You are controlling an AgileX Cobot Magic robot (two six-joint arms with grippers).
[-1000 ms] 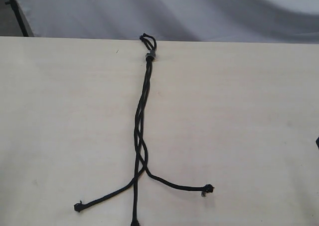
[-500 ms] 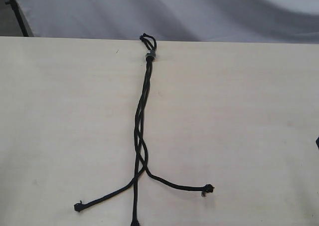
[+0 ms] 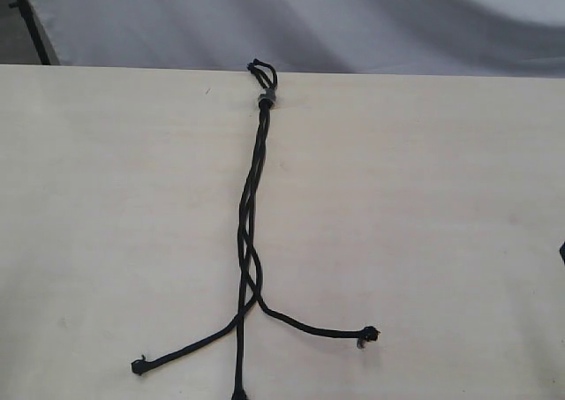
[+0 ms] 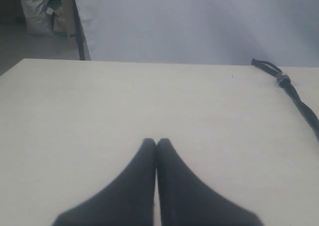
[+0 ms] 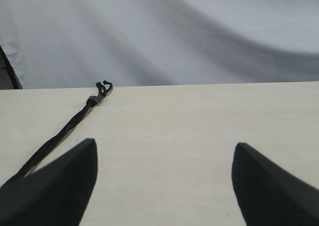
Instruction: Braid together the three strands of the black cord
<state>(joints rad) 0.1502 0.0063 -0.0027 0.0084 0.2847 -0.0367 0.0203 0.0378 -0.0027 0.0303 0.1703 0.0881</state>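
Pale desk (image 3: 106, 197), grey cloth backdrop (image 3: 371, 20), black cord (image 3: 253, 170) lying down the middle, both pincers off it.
We see the loop (image 3: 260, 66) and grey band (image 3: 267, 96) at the far desk edge. The three strands (image 3: 247, 267) run together, cross loosely several times, then splay near the front edge: one end left, one straight down, one right. Left pincer (image 4: 157, 142) is pressed fully closed on nothing, well apart from the cord. Right pincer (image 5: 165, 146) gapes wide and empty, with the cord running past one finger in its view. We judge the braid well along. For the next crossing we'd grab an outer strand close to the last crossing, lay it over the middle one, pull it snug, and keep the band end from sliding. No containers on the desk.
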